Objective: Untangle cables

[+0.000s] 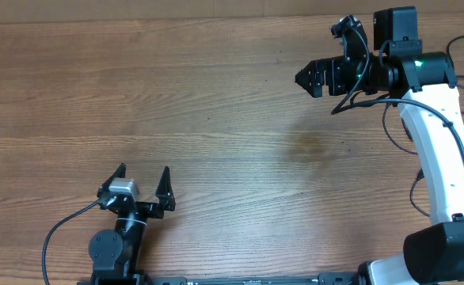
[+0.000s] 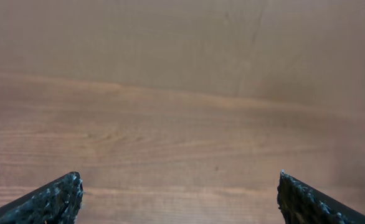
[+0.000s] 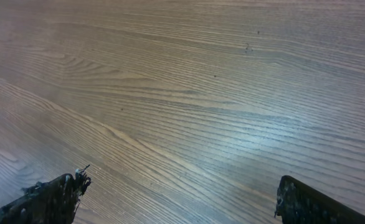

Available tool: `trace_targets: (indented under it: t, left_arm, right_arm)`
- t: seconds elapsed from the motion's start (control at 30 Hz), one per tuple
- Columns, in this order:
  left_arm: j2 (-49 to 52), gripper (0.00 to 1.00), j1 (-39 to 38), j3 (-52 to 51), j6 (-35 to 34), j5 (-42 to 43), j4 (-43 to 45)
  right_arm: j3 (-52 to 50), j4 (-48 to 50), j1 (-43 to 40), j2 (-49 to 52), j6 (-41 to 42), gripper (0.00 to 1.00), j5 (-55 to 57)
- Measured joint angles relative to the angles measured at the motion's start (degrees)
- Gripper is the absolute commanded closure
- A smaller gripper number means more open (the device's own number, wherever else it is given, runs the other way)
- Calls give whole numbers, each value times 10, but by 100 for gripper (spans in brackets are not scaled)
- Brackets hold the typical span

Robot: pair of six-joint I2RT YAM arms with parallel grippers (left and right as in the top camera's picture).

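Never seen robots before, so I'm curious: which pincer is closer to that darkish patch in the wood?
Right. The right pincer hangs just beyond the darkish patch, toward the far side; the left pincer sits far off by the near edge.

Wood-grain table [image 1: 216, 103]; faint darker patch [image 1: 311, 146]

We can read no text, label, brand, number or sign in any of the views. The counter [image 1: 200, 103] shows only bare wood grain, and the dark housings of the arms carry no marking that we can make out.
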Motion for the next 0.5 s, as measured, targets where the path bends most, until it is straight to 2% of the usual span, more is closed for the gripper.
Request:
trace_targets:
  t: [0.5]
  left_arm:
    - [0, 0, 0, 0, 26, 8, 0]
  right_arm:
    - [0, 0, 0, 0, 0, 0, 0]
